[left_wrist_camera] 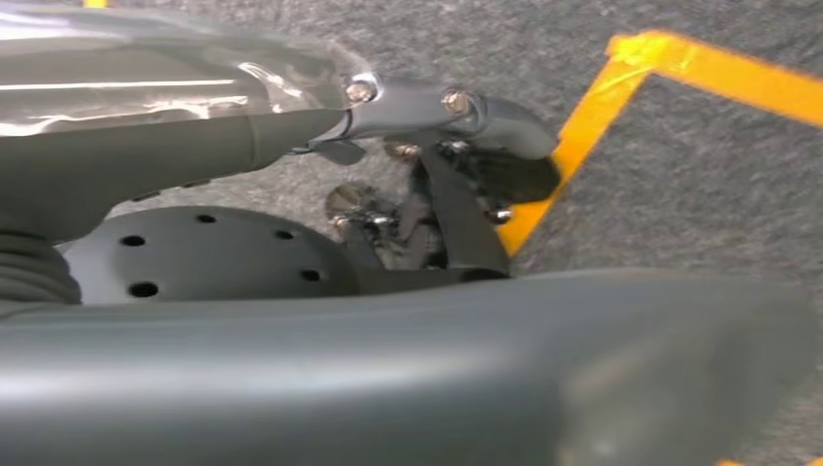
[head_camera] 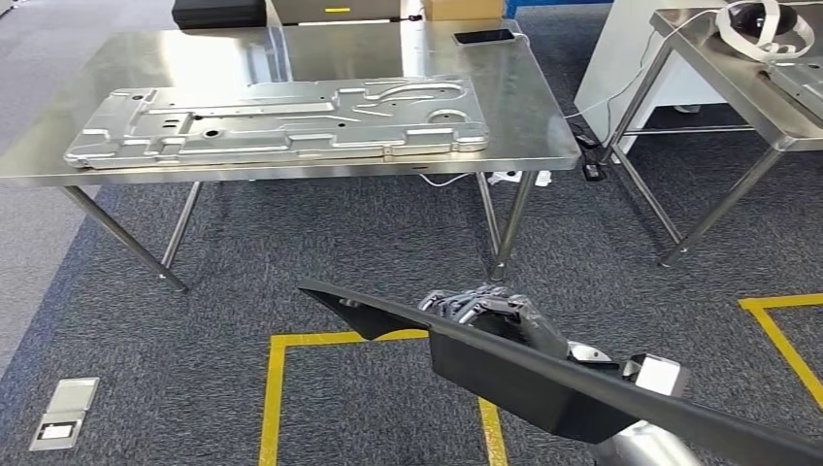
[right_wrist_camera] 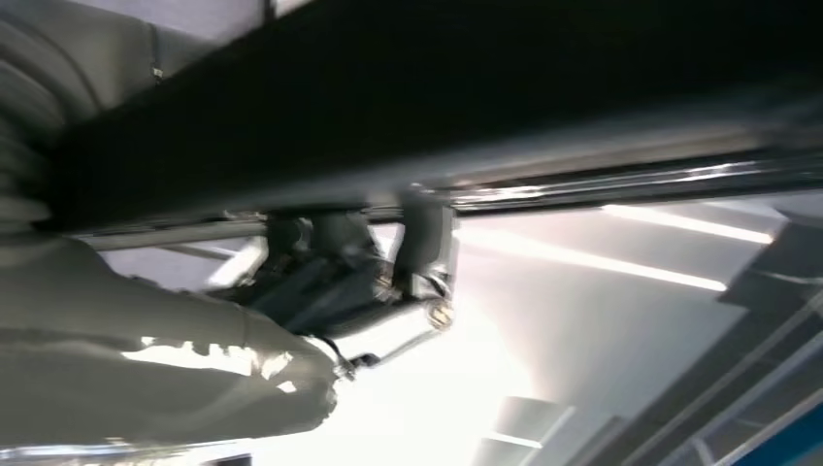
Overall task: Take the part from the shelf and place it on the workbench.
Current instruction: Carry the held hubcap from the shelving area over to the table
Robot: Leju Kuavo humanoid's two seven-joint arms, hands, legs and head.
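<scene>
Part (head_camera: 524, 374): long black panel, held low over the carpet, on my side of the workbench (head_camera: 543, 146) and apart from it.
Long axis: runs from near my right side toward the workbench's left end; the tapered tip leads, the panel tilted edge-up.
My right hand (head_camera: 485, 309): fingers curled round the panel from below, gripping it.
My left hand (left_wrist_camera: 427, 209): fingers wrapped on the panel's edge, over the yellow floor tape (left_wrist_camera: 582, 126).
On workbench: a stamped metal sheet (head_camera: 281, 121) lying flat; a phone (head_camera: 483, 37) at the far side.

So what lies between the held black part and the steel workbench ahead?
Bare grey carpet with yellow floor tape, in the head view, separates the black part from the workbench.
</scene>
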